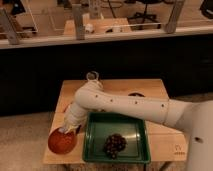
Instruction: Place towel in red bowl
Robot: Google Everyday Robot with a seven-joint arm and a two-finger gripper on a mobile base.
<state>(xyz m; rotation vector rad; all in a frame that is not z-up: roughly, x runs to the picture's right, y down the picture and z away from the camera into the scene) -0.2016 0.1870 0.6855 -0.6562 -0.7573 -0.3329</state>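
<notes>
At the front left corner of the wooden worktop (155, 86) sits the red bowl (61, 142), round and orange-red, just behind the front edge. Directly above its rim, on the bowl's right side, hangs the pincer (66, 129), its jaws drawn fully together; whether any cloth is pinched in them cannot be made out, and the towel itself cannot be picked out. The white arm (125, 106) stretches from the right edge across the worktop down to the bowl. Just right of the bowl, along the front edge, lies a green rectangular tray (95, 150) holding a dark cluster of grapes (114, 144). Near the back edge stands a glass (92, 76), and a dark plate (135, 94) peeks out behind the arm.
</notes>
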